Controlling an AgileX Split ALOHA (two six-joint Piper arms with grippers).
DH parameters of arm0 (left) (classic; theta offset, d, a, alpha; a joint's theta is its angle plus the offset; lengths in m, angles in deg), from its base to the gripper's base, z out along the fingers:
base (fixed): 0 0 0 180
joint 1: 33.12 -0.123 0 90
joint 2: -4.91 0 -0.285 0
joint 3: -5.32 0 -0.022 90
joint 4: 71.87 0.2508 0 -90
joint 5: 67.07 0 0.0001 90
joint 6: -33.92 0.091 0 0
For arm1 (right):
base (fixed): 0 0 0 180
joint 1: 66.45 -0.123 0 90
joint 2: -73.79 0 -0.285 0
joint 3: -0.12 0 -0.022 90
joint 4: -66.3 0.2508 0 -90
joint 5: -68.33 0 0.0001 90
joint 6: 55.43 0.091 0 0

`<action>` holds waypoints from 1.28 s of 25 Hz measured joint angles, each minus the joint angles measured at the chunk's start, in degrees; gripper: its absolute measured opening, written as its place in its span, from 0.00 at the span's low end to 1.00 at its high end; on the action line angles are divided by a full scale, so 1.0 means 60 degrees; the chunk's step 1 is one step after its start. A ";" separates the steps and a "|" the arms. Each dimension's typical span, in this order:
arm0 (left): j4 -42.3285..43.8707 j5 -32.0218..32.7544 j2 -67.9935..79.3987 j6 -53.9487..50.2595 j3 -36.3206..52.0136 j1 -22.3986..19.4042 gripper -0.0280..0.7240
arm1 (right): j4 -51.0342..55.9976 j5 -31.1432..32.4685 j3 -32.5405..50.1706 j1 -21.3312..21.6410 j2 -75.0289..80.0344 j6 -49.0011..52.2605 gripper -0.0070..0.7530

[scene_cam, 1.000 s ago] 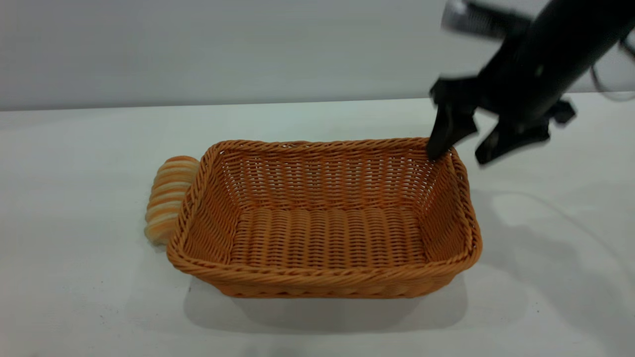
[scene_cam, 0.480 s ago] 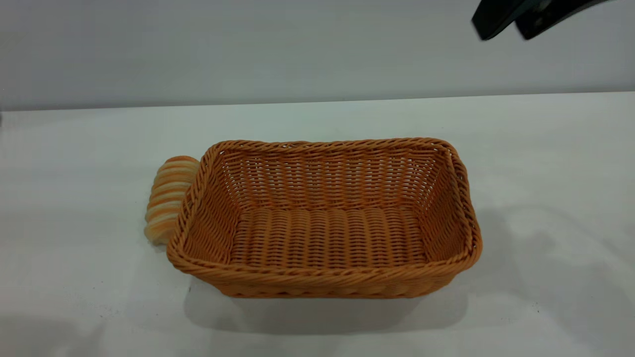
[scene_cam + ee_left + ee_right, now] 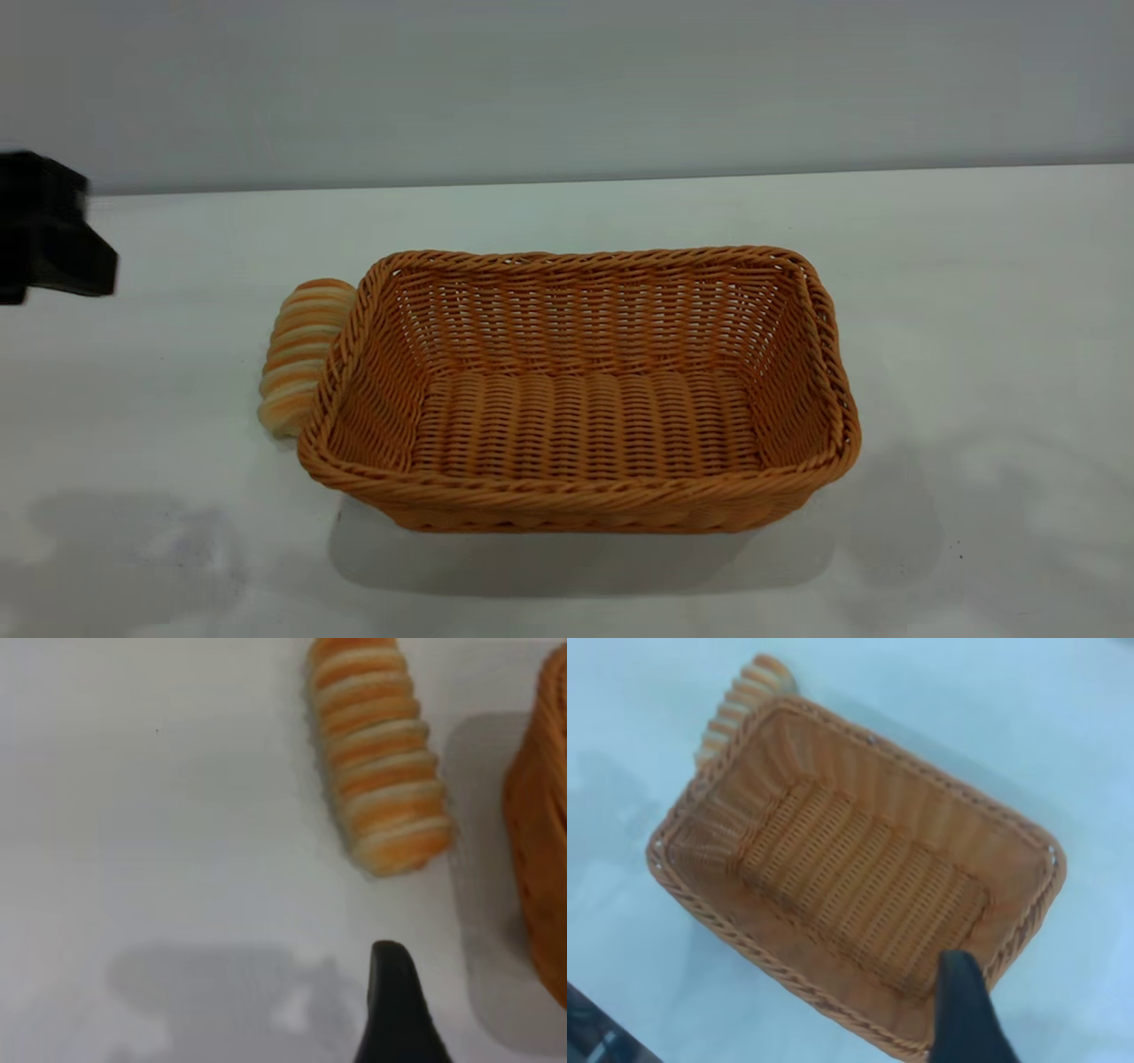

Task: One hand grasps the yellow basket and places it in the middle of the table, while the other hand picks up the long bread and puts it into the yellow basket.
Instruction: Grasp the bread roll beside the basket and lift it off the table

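Observation:
The yellow basket (image 3: 580, 399) stands upright and empty in the middle of the white table (image 3: 974, 292). It also shows from above in the right wrist view (image 3: 859, 877). The long bread (image 3: 299, 353) lies on the table against the basket's left end; in the left wrist view it (image 3: 381, 753) lies beside the basket's wall (image 3: 542, 833). My left gripper (image 3: 49, 232) enters at the far left edge, above the table and well left of the bread; its black tip (image 3: 394, 1001) hangs short of the bread. My right gripper (image 3: 966, 1014) hovers high above the basket, out of the exterior view.
The table's far edge (image 3: 567, 182) meets a plain grey wall. Open white tabletop lies left, right and in front of the basket. A dark object (image 3: 594, 1036) shows at a corner of the right wrist view.
My right gripper lifted from the basket's far right corner and left the exterior view upward. My left gripper came in at the left edge. Basket and bread have not moved.

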 joint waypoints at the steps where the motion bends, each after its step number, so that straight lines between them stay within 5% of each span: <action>1: 0.0000 -0.0349 0.0266 0.0000 -0.0003 0.0000 0.72 | 0.0000 0.0137 0.0000 0.0000 -0.0227 -0.0113 0.68; 9: -0.0036 -0.2746 0.1952 -0.0012 -0.0177 0.0000 0.72 | -0.0029 0.1194 0.0007 0.0000 -0.1303 -0.1243 0.68; 17: -0.0036 -0.2744 0.3692 -0.0044 -0.1454 0.0000 0.72 | 0.0124 0.1623 0.0007 0.0000 -0.1657 -0.1273 0.68; 32: -0.0036 0.1282 0.6245 -0.0262 -0.5533 0.0000 0.72 | 0.0471 0.1775 0.0007 0.0000 -0.1710 -0.1273 0.68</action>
